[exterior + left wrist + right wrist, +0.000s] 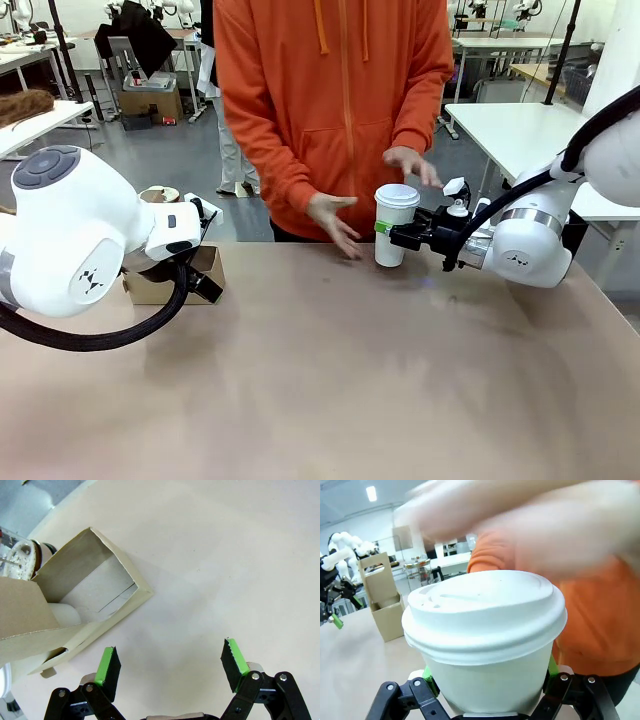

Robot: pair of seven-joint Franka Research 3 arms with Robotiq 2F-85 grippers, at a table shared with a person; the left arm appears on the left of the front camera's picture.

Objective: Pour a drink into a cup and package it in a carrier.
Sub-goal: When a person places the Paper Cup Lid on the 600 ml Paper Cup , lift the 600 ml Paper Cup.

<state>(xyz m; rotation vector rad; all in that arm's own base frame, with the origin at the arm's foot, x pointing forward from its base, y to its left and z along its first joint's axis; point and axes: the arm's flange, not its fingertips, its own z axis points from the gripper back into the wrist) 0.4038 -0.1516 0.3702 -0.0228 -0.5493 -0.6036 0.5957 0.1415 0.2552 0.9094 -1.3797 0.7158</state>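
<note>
Hanging with jaws spread wide above bare table point(225, 555), the left gripper point(170, 662) has the carrier point(80, 565) at its ten o'clock. Farther off, near one o'clock in the front view, the right gripper point(396, 236) pinches the lidded cup point(397, 205), upright, a person's hands point(333, 218) close beside it. Swinging toward the carrier could clip those hands or tip the cup.

No print can be read on the cup point(396, 215) or the carrier point(75, 562).
</note>
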